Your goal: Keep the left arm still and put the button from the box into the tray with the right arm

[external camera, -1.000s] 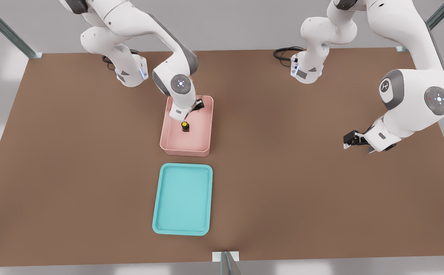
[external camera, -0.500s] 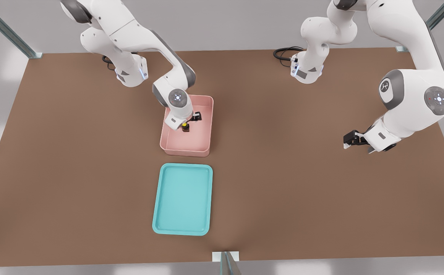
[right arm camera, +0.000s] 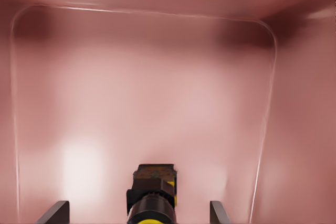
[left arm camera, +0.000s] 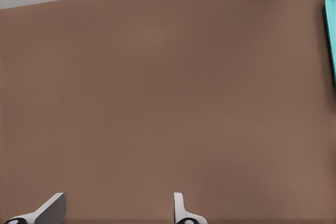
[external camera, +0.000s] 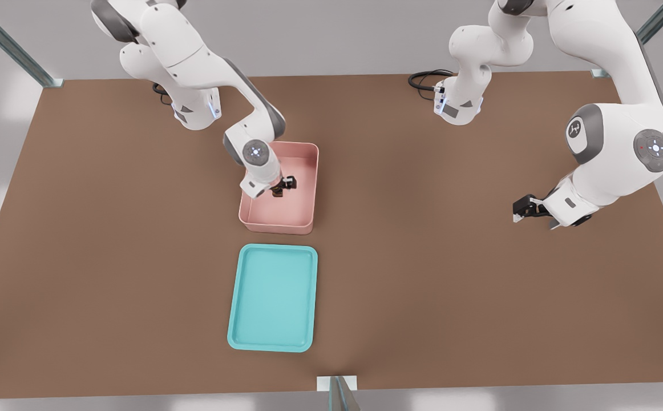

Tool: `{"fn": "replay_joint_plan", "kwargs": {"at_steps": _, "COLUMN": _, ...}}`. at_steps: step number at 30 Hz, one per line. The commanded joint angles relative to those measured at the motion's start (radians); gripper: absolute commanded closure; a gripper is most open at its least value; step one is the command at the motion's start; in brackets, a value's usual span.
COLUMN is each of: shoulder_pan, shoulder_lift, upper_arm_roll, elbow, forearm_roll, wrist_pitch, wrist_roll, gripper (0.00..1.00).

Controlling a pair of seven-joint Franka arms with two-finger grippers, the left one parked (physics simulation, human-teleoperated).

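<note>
Table point(external camera: 451, 274): brown, wide, framed by grey surround and metal posts.
Right arm point(external camera: 206, 63): white, reaching down from the front view's upper left into the pink bin.
Tray point(external camera: 240, 297): shallow, turquoise, unoccupied, just in front of the bin, near but apart.
Box point(external camera: 277, 224): pale pink, tall walls, holding the target.
Gripper point(external camera: 279, 188): lowered inside the box, fingers point(right arm camera: 58, 212) spread wide on either side of the target, apart from it, gripping nothing.
Button point(right arm camera: 152, 192): dark block with yellow cap, resting on the box floor, centred between the fingers.
Step in hand: final descent before the grasp.
Next move, as a judgement: closing squarely on the dark block, then lifting clear of the tall walls before crossing to the tray.
Change from earlier frames: wrist lower and deeper in the box; yellow cap, plainly seen in the front view a second ago, now mostly covered by the gripper.
</note>
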Motion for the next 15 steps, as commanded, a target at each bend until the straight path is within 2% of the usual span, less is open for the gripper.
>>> {"fn": "replay_joint_plan", "kwargs": {"at_steps": 1, "shoulder_pan": -0.001, "shoulder_lift": -0.002, "upper_arm_roll": 0.000, "elbow": -0.014, "forearm_roll": 0.001, "wrist_pitch": 0.043, "wrist_roll": 0.018, "gripper": 0.01}}
{"fn": "replay_joint_plan", "kwargs": {"at_steps": 5, "shoulder_pan": 0.006, "shoulder_lift": -0.002, "upper_arm_roll": 0.000, "elbow": -0.031, "forearm_roll": 0.000, "wrist_pitch": 0.041, "wrist_roll": -0.051, "gripper": 0.01}}
{"fn": "replay_joint_plan", "kwargs": {"at_steps": 7, "shoulder_pan": 0.006, "shoulder_lift": -0.002, "upper_arm_roll": 0.000, "elbow": -0.031, "forearm_roll": 0.000, "wrist_pitch": 0.040, "wrist_roll": -0.052, "gripper": 0.05}}
{"fn": "replay_joint_plan", "kwargs": {"at_steps": 10, "shoulder_pan": 0.009, "shoulder_lift": 0.000, "upper_arm_roll": 0.000, "elbow": -0.029, "forearm_roll": 0.000, "wrist_pitch": 0.040, "wrist_roll": -0.052, "gripper": 0.15}}
{"fn": "replay_joint_plan", "kwargs": {"at_steps": 12, "shoulder_pan": 0.007, "shoulder_lift": 0.000, "upper_arm_roll": -0.001, "elbow": -0.029, "forearm_roll": 0.000, "wrist_pitch": 0.040, "wrist_roll": -0.052, "gripper": 0.26}}
{"fn": "replay_joint_plan", "kwargs": {"at_steps": 15, "shoulder_pan": 0.007, "shoulder_lift": 0.001, "upper_arm_roll": 0.000, "elbow": -0.029, "forearm_roll": 0.000, "wrist_pitch": 0.040, "wrist_roll": -0.052, "gripper": 0.33}}
